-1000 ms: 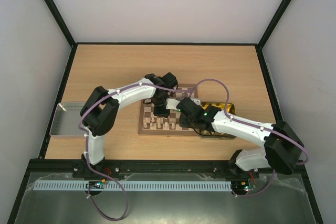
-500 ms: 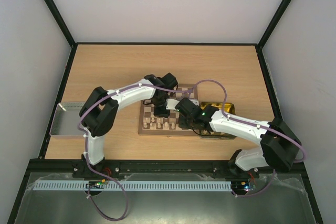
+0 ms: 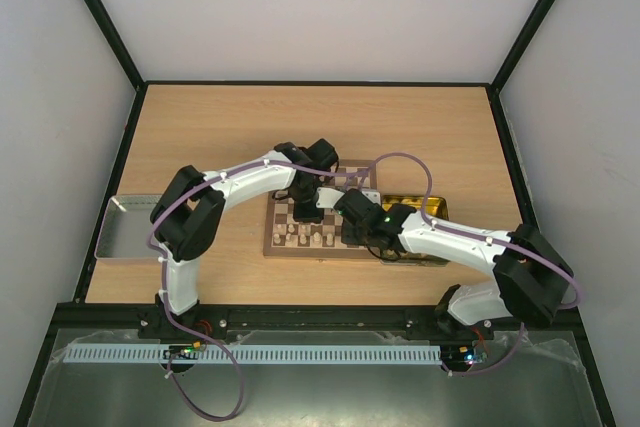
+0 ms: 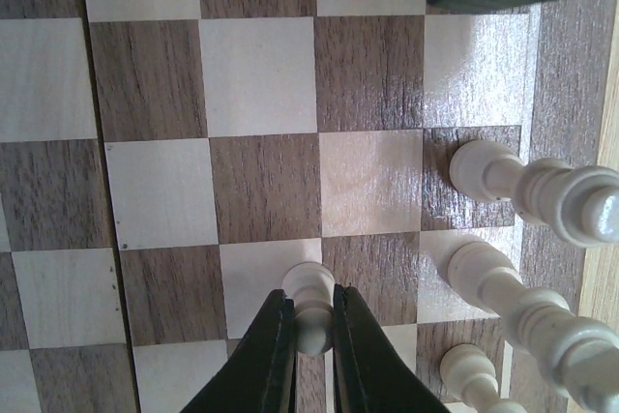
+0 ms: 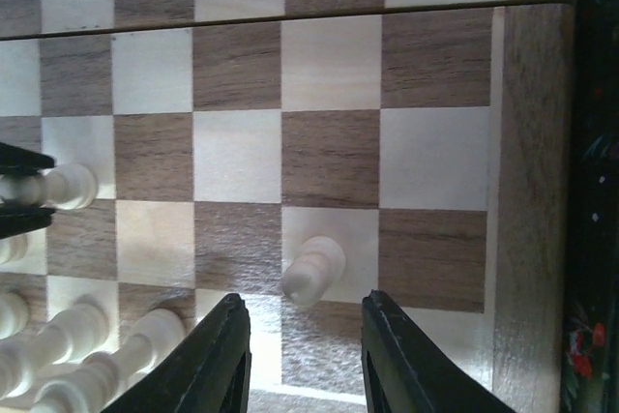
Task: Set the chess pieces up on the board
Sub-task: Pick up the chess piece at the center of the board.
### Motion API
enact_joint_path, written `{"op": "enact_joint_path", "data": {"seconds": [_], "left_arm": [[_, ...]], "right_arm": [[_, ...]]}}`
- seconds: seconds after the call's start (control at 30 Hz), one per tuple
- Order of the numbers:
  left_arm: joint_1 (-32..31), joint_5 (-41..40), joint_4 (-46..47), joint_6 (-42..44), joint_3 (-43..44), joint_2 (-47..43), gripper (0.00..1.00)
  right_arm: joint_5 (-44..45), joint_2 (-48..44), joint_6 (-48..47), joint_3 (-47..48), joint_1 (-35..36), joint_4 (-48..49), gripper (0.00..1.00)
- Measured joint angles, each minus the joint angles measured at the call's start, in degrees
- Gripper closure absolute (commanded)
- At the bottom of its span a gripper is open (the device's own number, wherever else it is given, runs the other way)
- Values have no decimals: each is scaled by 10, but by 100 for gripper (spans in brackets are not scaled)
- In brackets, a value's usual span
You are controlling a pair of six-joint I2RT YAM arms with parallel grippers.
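From above, we find the chessboard (image 3: pixel 274 245) mid-frame, half hidden under the arms (image 3: pixel 250 179), its cream pieces (image 3: pixel 305 237) mere specks. In the left wrist view the left gripper (image 4: pixel 311 305) pinches a cream pawn (image 4: pixel 308 280) at bottom centre. In the right wrist view the right gripper (image 5: pixel 304 309) stands parted and empty, a pale pawn (image 5: pixel 314 266) just beyond it.

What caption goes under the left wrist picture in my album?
Left hand pinching a pale pawn over the board, taller pale pieces alongside.
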Motion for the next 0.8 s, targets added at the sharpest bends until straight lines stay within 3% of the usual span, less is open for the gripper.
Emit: {"op": "enact_joint_path", "data": {"seconds": [0.6,0.8], "left_arm": [[-5,3,-5,4,0,0,91],[-5,3,-5,2,0,0,91]], "right_arm": [[26,0,2,-42,-4,63,69],[25,1,-1,-43,-4,71,80]]}}
